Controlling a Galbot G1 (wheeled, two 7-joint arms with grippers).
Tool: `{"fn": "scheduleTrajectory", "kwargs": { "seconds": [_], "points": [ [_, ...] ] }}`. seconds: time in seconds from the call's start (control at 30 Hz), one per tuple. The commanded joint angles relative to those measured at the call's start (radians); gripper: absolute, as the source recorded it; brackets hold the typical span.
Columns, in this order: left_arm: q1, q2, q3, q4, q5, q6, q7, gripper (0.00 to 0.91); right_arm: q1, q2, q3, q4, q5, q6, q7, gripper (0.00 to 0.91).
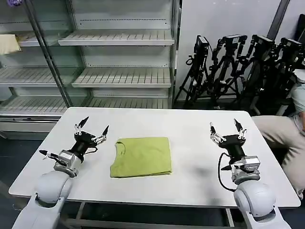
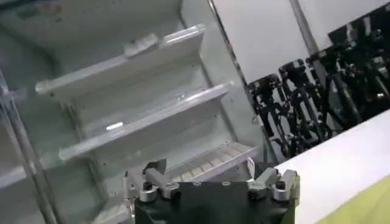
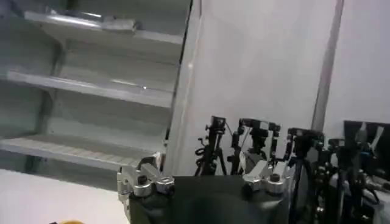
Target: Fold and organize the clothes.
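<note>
Lime-green T-shirt (image 1: 141, 156) lies folded into a neat rectangle mid-table (image 1: 190, 124), so I judge folding is done. My left gripper (image 1: 92, 131) and right gripper (image 1: 227, 131) hover on either side, jaws spread wide, holding nothing. Shelves (image 1: 121, 76) and tripods (image 1: 238, 67) stand far behind, obstructing nothing.

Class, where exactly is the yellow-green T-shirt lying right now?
In the head view, the folded T-shirt lies mid-table, nearer the open left gripper than the right gripper.
</note>
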Motion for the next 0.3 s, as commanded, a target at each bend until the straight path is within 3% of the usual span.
{"fn": "scheduleTrajectory", "kwargs": {
  "seconds": [0.03,0.3],
  "points": [
    [0.021,0.014,-0.087,0.019,0.093,-0.127,0.086,0.907,0.016,0.006,-0.097,0.012,-0.071,0.010,0.010,0.907],
    [0.048,-0.002,-0.088,-0.032,0.122,-0.167,0.080,0.907,0.025,-0.016,-0.096,-0.010,-0.075,0.023,0.018,0.907]
  ]
}}
